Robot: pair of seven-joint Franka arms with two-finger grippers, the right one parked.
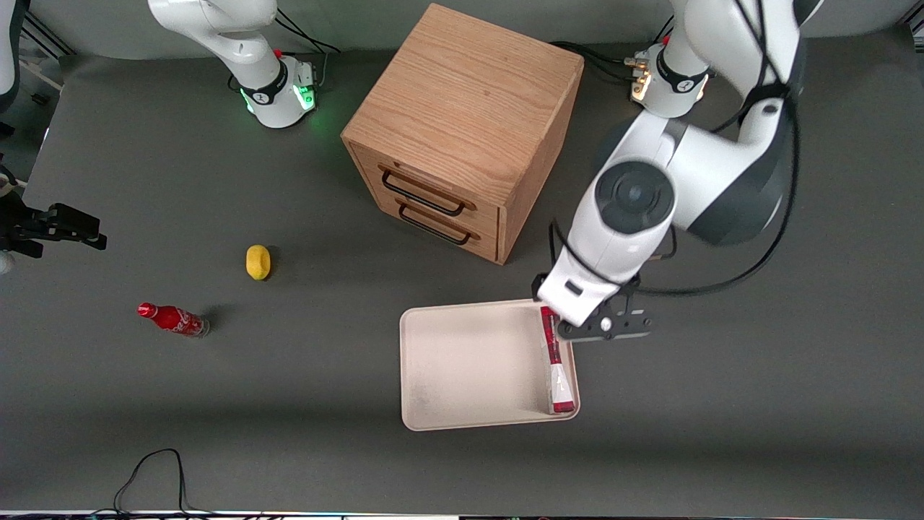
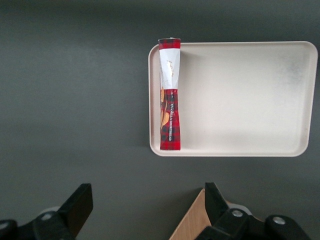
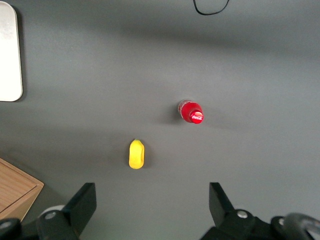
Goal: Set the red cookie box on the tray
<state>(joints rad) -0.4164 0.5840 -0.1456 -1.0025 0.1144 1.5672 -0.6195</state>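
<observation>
The red cookie box (image 1: pixel 556 368) lies flat inside the cream tray (image 1: pixel 462 361), pressed along the tray's rim on the side toward the working arm's end. In the left wrist view the red cookie box (image 2: pixel 169 100) has a white stretch at one end and spans nearly the whole width of the tray (image 2: pixel 240 95). My gripper (image 1: pixel 603 326) hangs above the tray corner nearest the cabinet, over the box's end. The gripper (image 2: pixel 148 200) is open, with grey table and a corner of the wooden cabinet between its fingers (image 2: pixel 80 205), and is clear of the box.
A wooden drawer cabinet (image 1: pixel 462 123) stands farther from the front camera than the tray; its corner (image 2: pixel 192 225) sits close by one finger. A yellow object (image 1: pixel 258 261) and a small red cola bottle (image 1: pixel 173 318) lie toward the parked arm's end. A black cable (image 1: pixel 151 469) loops at the front edge.
</observation>
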